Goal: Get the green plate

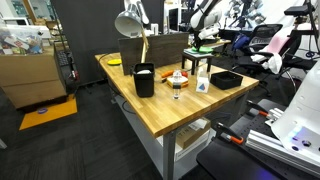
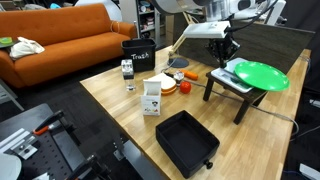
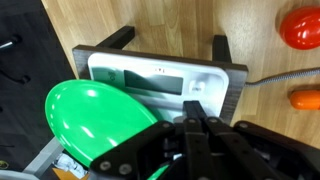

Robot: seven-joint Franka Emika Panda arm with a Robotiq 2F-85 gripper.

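The green plate is round, thin and bright lime. It lies on a small black-legged stand and overhangs its far side. In the wrist view the green plate covers the left part of a white flat device on the stand. It also shows small in an exterior view. My gripper has its fingers pressed together, with nothing seen between them. It hangs above the stand beside the plate's edge, as both exterior views show.
A black square tray lies near the table's front edge. A white carton, a black bin and red and orange objects stand mid-table. A desk lamp leans over the table. A cable runs from the stand.
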